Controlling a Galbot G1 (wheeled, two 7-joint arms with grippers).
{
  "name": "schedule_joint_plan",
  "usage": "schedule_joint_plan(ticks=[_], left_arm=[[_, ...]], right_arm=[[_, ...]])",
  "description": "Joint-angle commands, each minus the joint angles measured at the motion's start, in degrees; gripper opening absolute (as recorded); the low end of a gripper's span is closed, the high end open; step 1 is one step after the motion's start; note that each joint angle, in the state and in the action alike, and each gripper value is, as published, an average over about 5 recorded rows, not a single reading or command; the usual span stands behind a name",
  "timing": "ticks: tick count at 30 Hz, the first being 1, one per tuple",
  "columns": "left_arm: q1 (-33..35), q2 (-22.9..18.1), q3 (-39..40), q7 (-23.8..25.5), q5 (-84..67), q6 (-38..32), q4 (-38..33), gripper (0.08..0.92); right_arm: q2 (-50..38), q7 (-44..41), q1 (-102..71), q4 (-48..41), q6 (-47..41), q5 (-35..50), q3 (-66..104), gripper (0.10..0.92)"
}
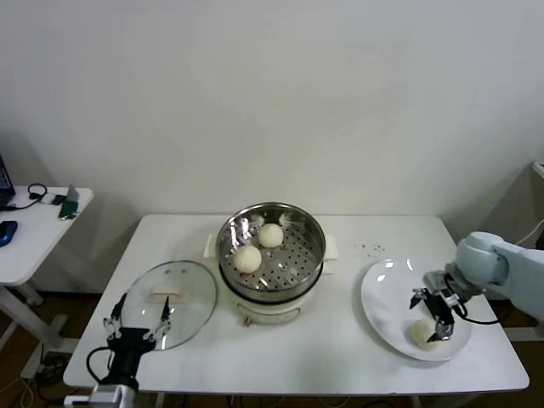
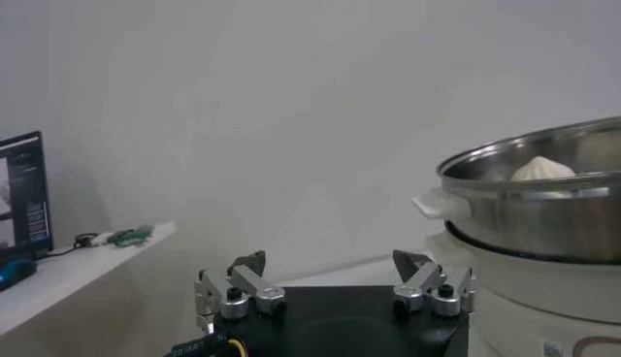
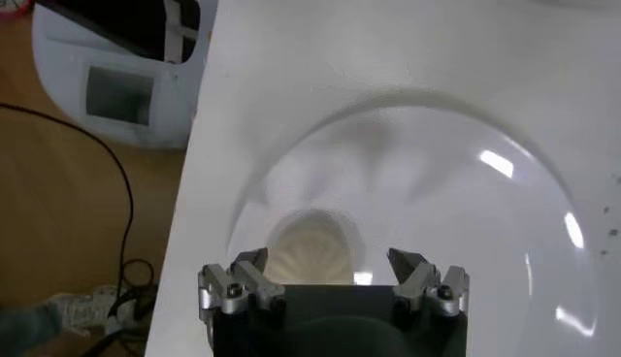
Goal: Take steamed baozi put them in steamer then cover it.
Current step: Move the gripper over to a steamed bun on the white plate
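Observation:
Two steamed baozi (image 1: pixel 248 257) (image 1: pixel 271 235) lie on the perforated floor of the shiny steamer (image 1: pixel 313 228) at the table's middle. A third baozi (image 1: pixel 424 333) rests on the white plate (image 1: pixel 384 299) at the right. My right gripper (image 1: pixel 432 314) hovers open just above that bun; in the right wrist view the baozi (image 3: pixel 310 249) shows between the spread fingertips of the right gripper (image 3: pixel 328 262). The glass cover (image 1: pixel 189 293) lies flat to the steamer's left. My left gripper (image 1: pixel 134 322) is open at the cover's front edge, holding nothing; the left wrist view shows the left gripper (image 2: pixel 330 262) and the steamer (image 2: pixel 543 204).
A small white side table (image 1: pixel 34 238) with cables and a mouse stands far left. A dark screen (image 2: pixel 21 194) sits on it. The plate lies close to the table's right front corner (image 1: pixel 523 378).

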Motion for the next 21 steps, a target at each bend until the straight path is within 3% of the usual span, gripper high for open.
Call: schedule_joint_plan(ticks=[1, 21], left_arm=[[0.0, -0.2, 0.0, 0.0, 0.2, 0.1, 0.3, 0.823], [0.0, -0.4, 0.2, -0.1, 0.3, 0.2, 0.5, 0.823]], right_arm=[[-1.3, -0.2, -8.3, -2.6, 0.6, -3.8, 7.0, 0.823], [1.6, -1.1, -9.0, -5.1, 0.9, -4.2, 7.3, 0.815]])
